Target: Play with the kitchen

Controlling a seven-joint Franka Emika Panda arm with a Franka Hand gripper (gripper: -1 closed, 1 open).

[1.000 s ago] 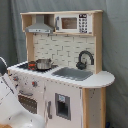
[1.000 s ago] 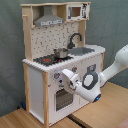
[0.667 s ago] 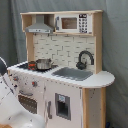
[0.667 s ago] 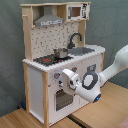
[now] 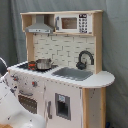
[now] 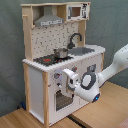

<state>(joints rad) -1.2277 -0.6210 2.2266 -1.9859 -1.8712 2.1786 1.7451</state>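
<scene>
Gripper point(image 6: 68, 81), fingers' state impossible to tell, sits against the front panel of the white, wood-framed toy kitchen point(image 6: 36, 80), just above the oven door point(image 6: 63, 100), probably reaching for a knob; the small metal pot point(image 6: 61, 52) stands higher, behind it.

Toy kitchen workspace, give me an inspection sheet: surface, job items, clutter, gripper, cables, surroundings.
Surface: wooden table under the kitchen in the second exterior view.
Job's things: white toy kitchen with light wood frame; small metal pot on the stovetop; black faucet behind the sink; grey hood; microwave; oven door shut.
Clutter: nothing seen.
Gripper: white gripper at the kitchen's front panel above the oven door; contact unclear.
Cables: nothing seen.
Surroundings: grey curtain behind.
</scene>
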